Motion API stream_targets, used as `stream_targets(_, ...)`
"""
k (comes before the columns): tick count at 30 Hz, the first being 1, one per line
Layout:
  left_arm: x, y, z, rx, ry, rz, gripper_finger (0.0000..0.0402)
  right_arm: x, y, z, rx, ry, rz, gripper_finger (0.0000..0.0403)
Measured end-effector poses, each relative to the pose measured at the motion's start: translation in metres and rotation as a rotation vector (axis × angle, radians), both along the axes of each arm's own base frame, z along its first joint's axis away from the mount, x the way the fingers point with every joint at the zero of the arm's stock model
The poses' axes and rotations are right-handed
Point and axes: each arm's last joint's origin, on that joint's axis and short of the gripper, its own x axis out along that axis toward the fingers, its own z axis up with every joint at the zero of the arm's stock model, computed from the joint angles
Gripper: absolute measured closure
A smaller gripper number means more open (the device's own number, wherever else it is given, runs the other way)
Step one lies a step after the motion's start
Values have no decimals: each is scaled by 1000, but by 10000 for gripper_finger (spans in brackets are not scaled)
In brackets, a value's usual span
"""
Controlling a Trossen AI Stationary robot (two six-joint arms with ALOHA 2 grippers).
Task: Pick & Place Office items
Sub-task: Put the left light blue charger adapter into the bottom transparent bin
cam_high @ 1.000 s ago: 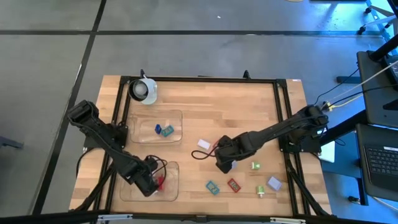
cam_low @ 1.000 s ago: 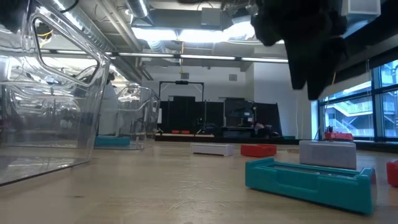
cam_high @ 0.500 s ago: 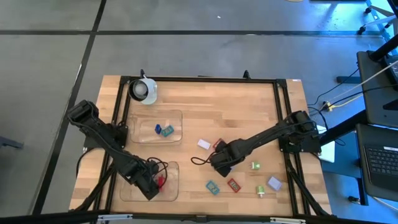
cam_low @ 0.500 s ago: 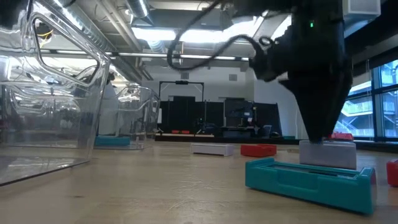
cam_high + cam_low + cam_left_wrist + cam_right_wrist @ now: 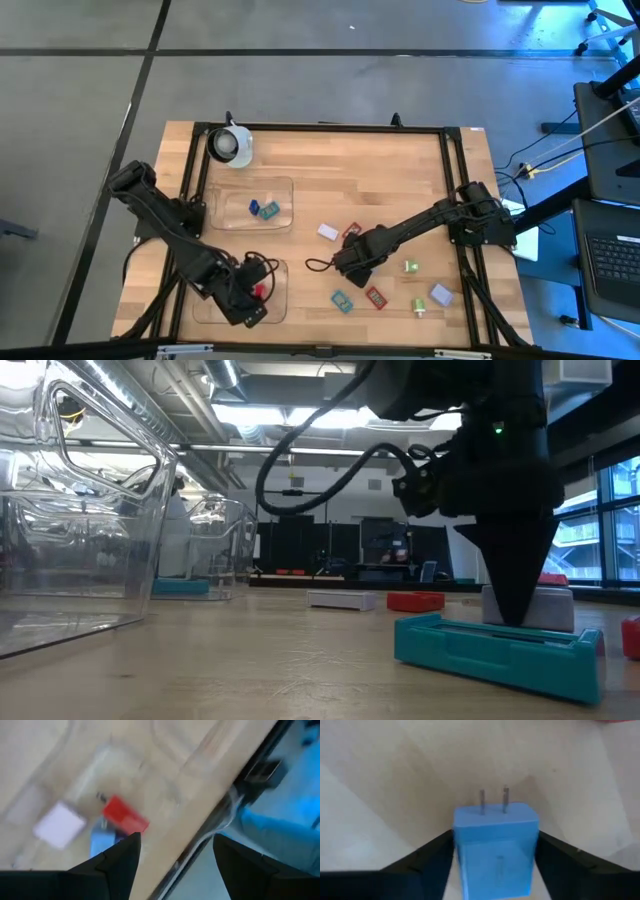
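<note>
Right claw point(image 5: 352, 266) sits low on the wooden surface point(image 5: 380, 170) mid-table, fingers spread either side of a blue plug block point(image 5: 496, 845), not visibly pinching it. Left claw point(image 5: 250, 300) hangs over the near clear tray point(image 5: 275, 312), open and empty, above a red piece point(image 5: 125, 817).

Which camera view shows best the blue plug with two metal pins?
The right wrist view: the blue plug fills it, pins visible, between the right end effector's fingers. The low view shows it less clearly, the left wrist view not at all.
</note>
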Motion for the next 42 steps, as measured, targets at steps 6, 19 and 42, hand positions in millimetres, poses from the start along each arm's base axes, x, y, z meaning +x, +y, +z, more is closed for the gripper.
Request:
stream_targets(6,3,8,30,174,-128,59,165,1,1,0,20,-10,8,193)
stream_targets(19,13,20,63,631,-400,-23,161,0,-21,94,34,-462,-37,193)
stream_targets(42,70,65,99,1289,-478,22,85,6,-55,245,11,-1584,-56,188)
